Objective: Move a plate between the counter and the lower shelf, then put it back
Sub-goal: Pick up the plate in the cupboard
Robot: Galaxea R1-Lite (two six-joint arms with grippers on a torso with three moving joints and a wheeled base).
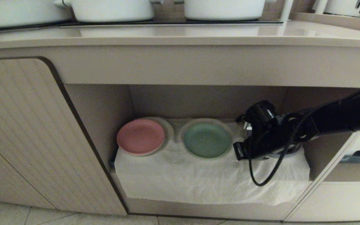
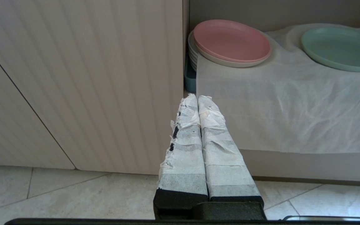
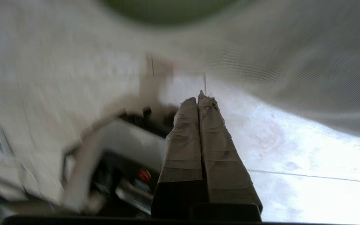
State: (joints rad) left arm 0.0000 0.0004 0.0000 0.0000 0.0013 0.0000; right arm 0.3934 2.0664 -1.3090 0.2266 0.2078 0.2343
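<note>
- The right hand (image 3: 200, 97) has its two taped fingers pressed flat together and grips nothing; its arm reaches into the lower shelf (image 1: 173, 100) from the right side of the opening.
- In the head view the fingertips themselves are hidden behind the black wrist, so exactly where they point cannot be told there.
- The plate (image 1: 207, 140), mint green, lies flat on the white cloth (image 1: 198, 178) covering the shelf floor, just beside the right hand and toward the robot's left of it, not touching it.
- Beyond the green plate, farther from the right hand, a pink plate (image 1: 140, 136) rests on a stack of white plates (image 2: 193, 50) at the shelf's left end.
- The left hand (image 2: 197, 97) is also fully closed and empty, low in front of the ribbed cabinet door (image 2: 83, 81), with the pink plate ahead of it.
- Above the shelf, the tabletop (image 1: 180, 36) carries white pots (image 1: 111, 9) on a black hob panel (image 1: 167, 22), well apart from both hands.
</note>
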